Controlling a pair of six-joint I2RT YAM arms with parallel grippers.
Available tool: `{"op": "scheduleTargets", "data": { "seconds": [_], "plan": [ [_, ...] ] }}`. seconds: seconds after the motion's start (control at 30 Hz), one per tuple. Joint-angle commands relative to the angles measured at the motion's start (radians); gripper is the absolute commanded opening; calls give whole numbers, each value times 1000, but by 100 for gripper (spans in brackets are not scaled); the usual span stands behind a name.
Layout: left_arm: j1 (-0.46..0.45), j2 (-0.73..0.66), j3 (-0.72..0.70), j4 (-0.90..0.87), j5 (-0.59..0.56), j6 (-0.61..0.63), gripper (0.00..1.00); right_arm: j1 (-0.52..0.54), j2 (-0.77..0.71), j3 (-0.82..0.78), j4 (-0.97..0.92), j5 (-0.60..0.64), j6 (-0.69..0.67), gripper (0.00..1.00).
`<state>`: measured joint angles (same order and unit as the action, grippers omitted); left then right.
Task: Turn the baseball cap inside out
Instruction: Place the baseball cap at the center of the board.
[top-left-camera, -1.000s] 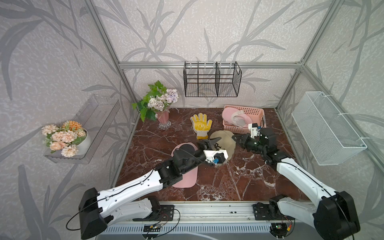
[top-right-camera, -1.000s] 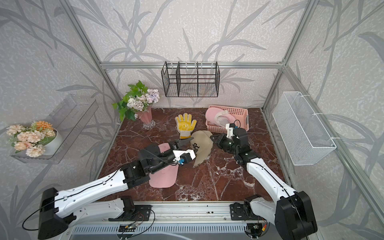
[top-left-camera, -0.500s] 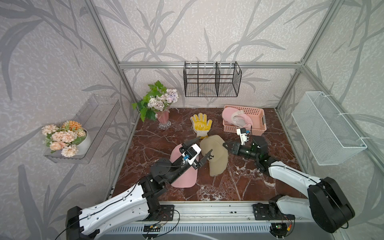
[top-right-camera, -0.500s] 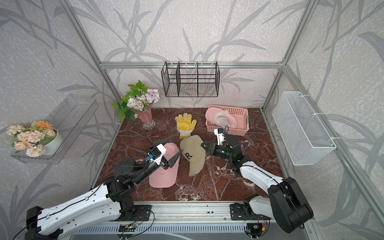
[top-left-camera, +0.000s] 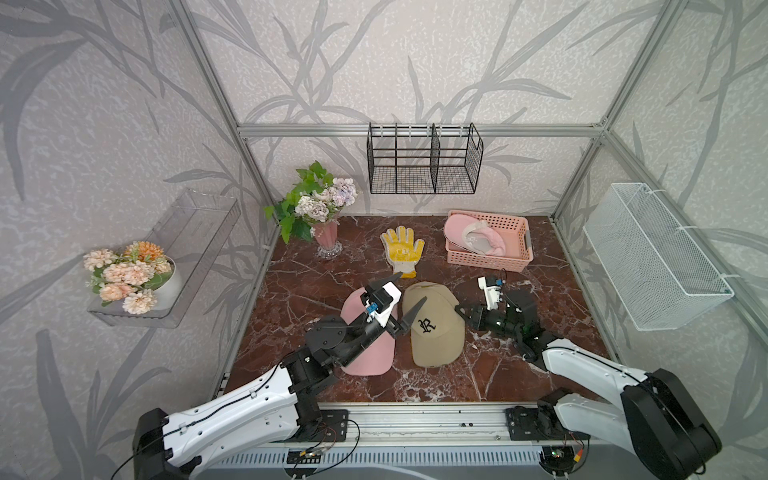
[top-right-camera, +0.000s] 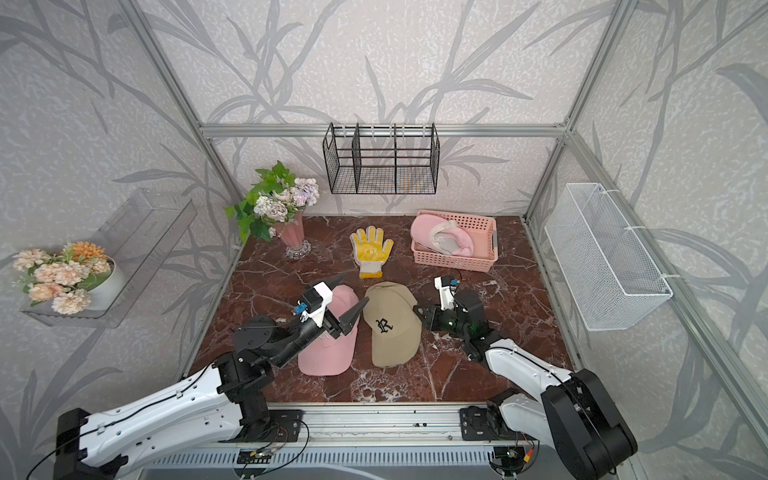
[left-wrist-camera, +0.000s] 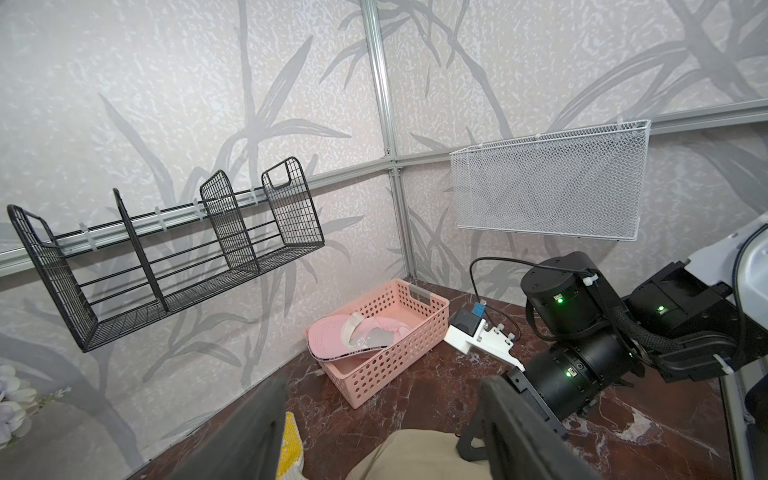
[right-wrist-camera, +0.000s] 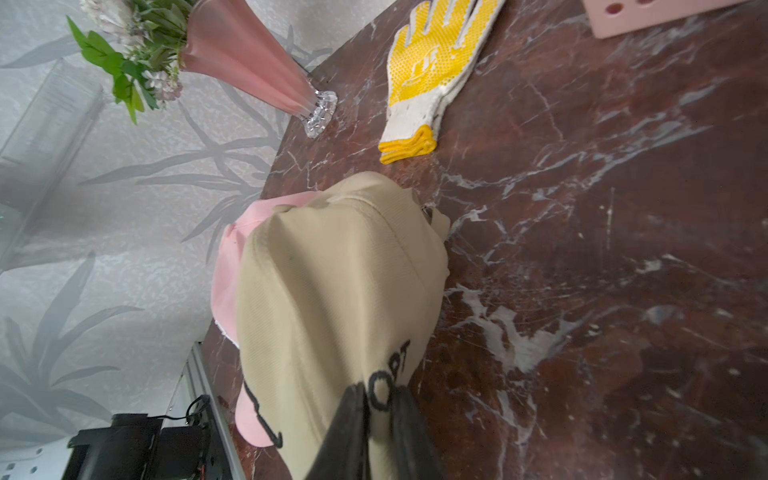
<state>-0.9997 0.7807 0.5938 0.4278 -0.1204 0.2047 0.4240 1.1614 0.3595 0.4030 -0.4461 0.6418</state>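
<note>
The tan baseball cap (top-left-camera: 432, 324) (top-right-camera: 390, 324) with a black R lies crown up on the marble table (top-left-camera: 519, 374), brim toward the front. My right gripper (top-left-camera: 459, 309) (top-right-camera: 417, 309) lies low at the cap's right side. In the right wrist view its fingers (right-wrist-camera: 376, 388) stand close together with a fold of the cap (right-wrist-camera: 340, 291) between them. My left gripper (top-left-camera: 412, 286) (top-right-camera: 354, 286) hovers open above the gap between the tan cap and a pink cap (top-left-camera: 365, 353). Nothing sits between its fingers (left-wrist-camera: 384, 380); the tan cap (left-wrist-camera: 415, 457) shows below them.
A yellow work glove (top-left-camera: 401, 249) lies behind the caps. A pink basket (top-left-camera: 511, 257) holding another pink cap stands at the back right, a flower vase (top-left-camera: 326, 237) at the back left. A black wire rack (top-left-camera: 424, 166) and a white mesh basket (top-left-camera: 652, 257) hang on the walls.
The tan cap, held up between both grippers a second ago, now lies on the table. My left gripper let go, opened and drew back. My right gripper came down with the cap.
</note>
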Motion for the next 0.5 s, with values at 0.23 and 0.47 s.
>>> {"op": "scheduleTargets", "data": {
  "seconds": [0.23,0.47],
  "plan": [
    [3,6,5,35,-24,-28,77,69,151,26,47,100,-63,18],
    [2,2,4,26,-25,-32,77,85,244,74,52,103,-90,35]
  ]
}}
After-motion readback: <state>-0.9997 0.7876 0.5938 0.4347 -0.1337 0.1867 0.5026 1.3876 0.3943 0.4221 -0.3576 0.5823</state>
